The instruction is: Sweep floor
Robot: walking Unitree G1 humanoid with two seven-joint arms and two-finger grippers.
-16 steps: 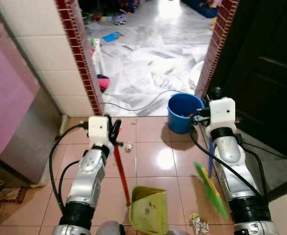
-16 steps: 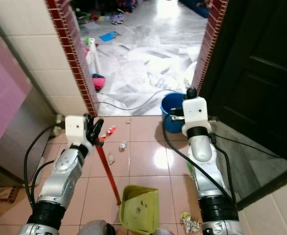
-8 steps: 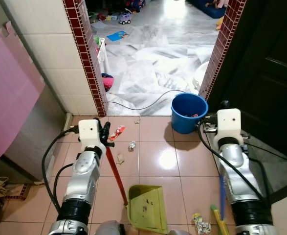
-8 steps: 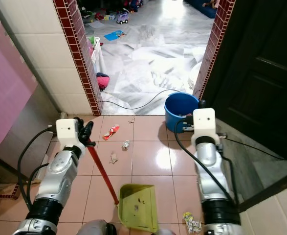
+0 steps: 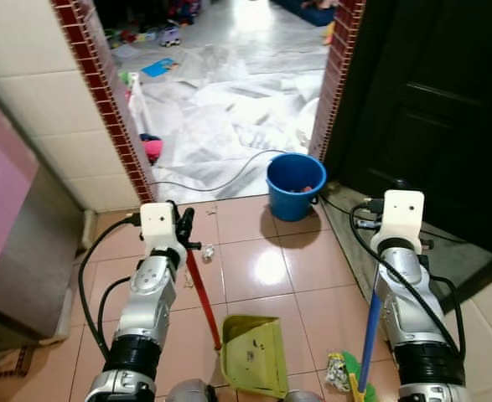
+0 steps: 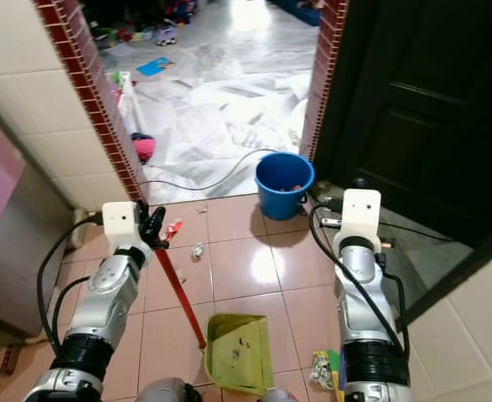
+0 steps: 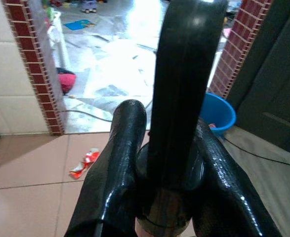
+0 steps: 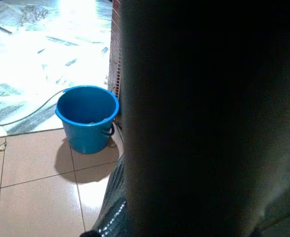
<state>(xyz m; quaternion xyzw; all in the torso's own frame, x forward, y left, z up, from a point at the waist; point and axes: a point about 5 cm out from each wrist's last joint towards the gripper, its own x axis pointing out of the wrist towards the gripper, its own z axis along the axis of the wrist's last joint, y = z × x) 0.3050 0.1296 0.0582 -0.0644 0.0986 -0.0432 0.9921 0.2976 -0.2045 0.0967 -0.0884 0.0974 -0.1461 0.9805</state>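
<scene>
The left gripper (image 7: 159, 197) is still pinching the red dustpan handle (image 5: 202, 293). The broom (image 5: 365, 335) is down near the dustpan (image 5: 254, 356); can't tell the right gripper's (image 5: 378, 251) grip.

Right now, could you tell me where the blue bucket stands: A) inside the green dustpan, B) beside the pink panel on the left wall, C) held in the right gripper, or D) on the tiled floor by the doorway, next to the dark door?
D: the blue bucket stands on the pink floor tiles at the doorway threshold, beside the dark door and well beyond the green dustpan.
</scene>
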